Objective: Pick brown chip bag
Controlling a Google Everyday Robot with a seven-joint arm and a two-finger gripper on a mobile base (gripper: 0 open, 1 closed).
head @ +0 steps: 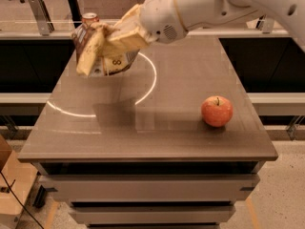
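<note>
The brown chip bag (88,50) hangs in the air above the far left part of the table (143,137), crumpled, with its dark brown front and pale yellow edges showing. My gripper (113,41) is shut on the bag's right side, its pale fingers (125,38) pressing into the bag. The white arm (205,4) reaches in from the upper right. The bag casts a shadow on the table below it.
A red apple (217,111) sits on the table's right side. A red soda can (89,18) stands at the far left edge, mostly hidden behind the lifted bag. A counter rail runs behind the table. A cardboard box (9,185) stands on the floor at left.
</note>
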